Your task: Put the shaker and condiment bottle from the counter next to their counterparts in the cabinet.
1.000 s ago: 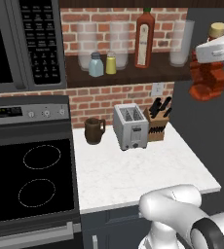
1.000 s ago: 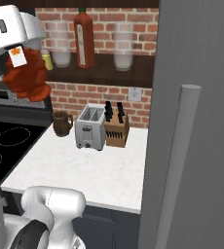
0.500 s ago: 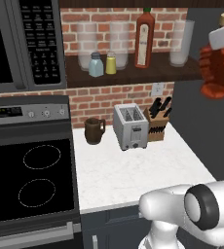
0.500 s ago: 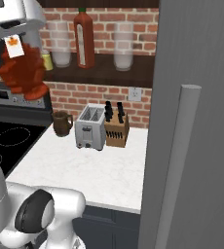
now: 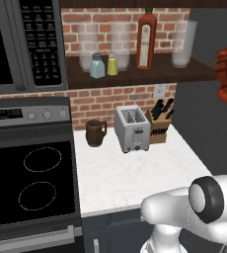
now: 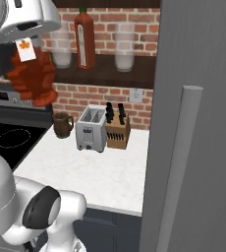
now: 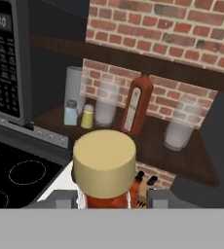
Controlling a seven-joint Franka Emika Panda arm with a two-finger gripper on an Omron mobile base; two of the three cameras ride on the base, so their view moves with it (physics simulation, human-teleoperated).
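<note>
While its gripper (image 7: 109, 198) stays clamped on the condiment bottle (image 6: 33, 78), the arm has lifted it level with the cabinet (image 5: 160, 75), shaker (image 5: 112, 64) already shelved.

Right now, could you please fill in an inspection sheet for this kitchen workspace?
Surface: white speckled counter, dark fronts below.
Job's things: yellow shaker already on the cabinet shelf beside the pale blue shaker; lumpy dark-red condiment bottle held in the air, tan stopper towards the hand camera; tall red bottle on the shelf.
Clutter: toaster, knife block, brown mug; frosted glasses on the shelf.
Grippers: pincer shut on the condiment bottle.
Cables: nothing seen.
Surroundings: microwave, stove, wall outlet.
</note>
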